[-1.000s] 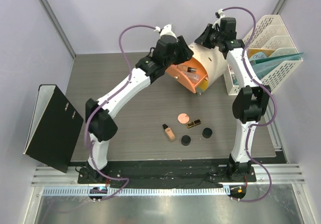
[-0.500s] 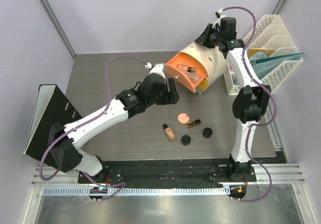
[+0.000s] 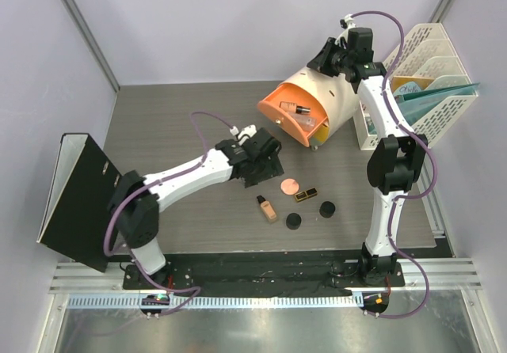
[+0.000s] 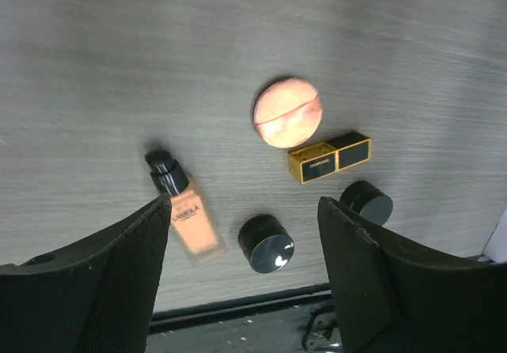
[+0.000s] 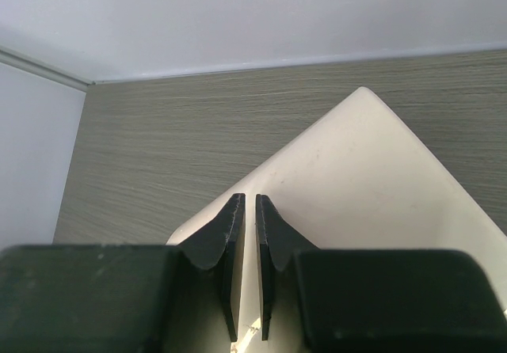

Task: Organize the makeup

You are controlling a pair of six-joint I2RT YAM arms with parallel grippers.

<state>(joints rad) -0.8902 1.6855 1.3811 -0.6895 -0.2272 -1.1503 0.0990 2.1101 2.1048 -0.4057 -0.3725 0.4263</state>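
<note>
Left gripper spread wide above beige bottle, nothing between its fingers, right gripper pinching cream box

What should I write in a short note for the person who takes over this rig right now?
Left gripper: fingers open, empty, hovering over the loose makeup.
Right gripper: fingers almost together at the top of the cream box; whether they pinch it is unclear.
On the table: pink compact, lipstick, beige bottle lying flat, black jars.
Done: two small bottles lie in the open orange drawer.
Left: the five items on the table must be put away, probably into the drawers.
</note>
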